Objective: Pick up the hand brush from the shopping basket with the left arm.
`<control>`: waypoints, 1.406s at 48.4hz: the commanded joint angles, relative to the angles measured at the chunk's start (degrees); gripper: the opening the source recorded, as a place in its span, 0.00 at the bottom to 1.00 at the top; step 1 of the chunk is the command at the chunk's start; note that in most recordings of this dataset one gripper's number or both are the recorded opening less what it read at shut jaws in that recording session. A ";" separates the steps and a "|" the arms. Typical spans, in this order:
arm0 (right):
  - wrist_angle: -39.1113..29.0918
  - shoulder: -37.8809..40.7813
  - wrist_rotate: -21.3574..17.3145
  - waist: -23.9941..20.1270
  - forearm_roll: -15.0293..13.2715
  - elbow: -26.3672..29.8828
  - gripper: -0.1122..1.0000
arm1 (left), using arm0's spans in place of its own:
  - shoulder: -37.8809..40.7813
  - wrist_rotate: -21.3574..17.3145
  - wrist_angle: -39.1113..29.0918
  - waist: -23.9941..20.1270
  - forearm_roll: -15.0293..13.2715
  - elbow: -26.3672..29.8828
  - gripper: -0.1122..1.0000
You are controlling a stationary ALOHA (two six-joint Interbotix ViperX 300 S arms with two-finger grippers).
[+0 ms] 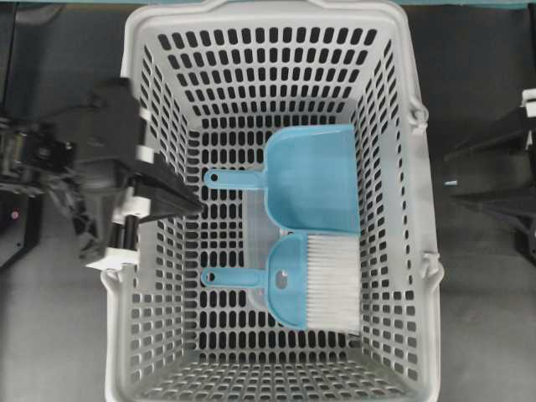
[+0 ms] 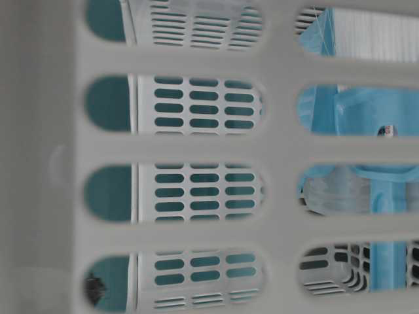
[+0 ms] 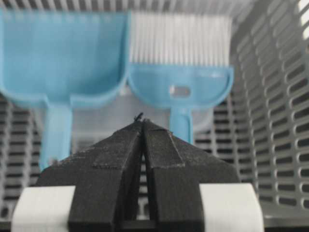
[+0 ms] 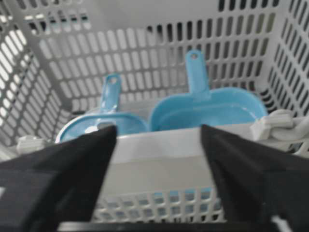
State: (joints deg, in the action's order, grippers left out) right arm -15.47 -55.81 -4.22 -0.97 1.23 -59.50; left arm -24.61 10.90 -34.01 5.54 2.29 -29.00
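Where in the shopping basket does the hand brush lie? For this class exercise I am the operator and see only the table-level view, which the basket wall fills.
Observer: The hand brush lies flat on the floor of the shopping basket, with its handle pointing towards the left arm's side.
Operator: What lies next to it?
Observer: A matching blue dustpan lies right beside it, and its handle points the same way.
Operator: Is the left gripper ready to grasp?
Observer: Not yet. The left gripper has its jaws shut. It reaches in over the basket's left wall and points between the two handles, touching neither.
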 commanded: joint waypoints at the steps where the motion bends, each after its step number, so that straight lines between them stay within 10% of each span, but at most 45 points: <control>1: 0.35 0.53 0.00 -0.09 0.09 1.41 0.75 | 1.41 1.32 -2.02 0.26 0.26 2.99 0.11; 6: 0.26 0.44 0.00 -0.09 0.00 1.32 0.78 | 3.60 2.81 -3.96 0.35 0.26 4.66 0.18; 22: 0.18 -0.18 0.00 -0.18 0.00 1.14 0.77 | 16.00 3.69 -11.51 4.57 0.26 11.69 0.91; 39: 0.62 -0.44 -0.09 -0.09 0.00 0.70 0.77 | 26.81 9.76 -15.12 6.24 0.26 15.64 0.91; 68: 0.97 -2.02 -0.35 -0.18 0.09 -1.41 0.77 | 33.05 5.71 -9.93 7.21 0.26 10.55 0.91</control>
State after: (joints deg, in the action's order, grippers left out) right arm -15.03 -57.92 -4.39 -1.05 1.23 -61.26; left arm 8.70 16.79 -44.82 12.74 2.37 -18.90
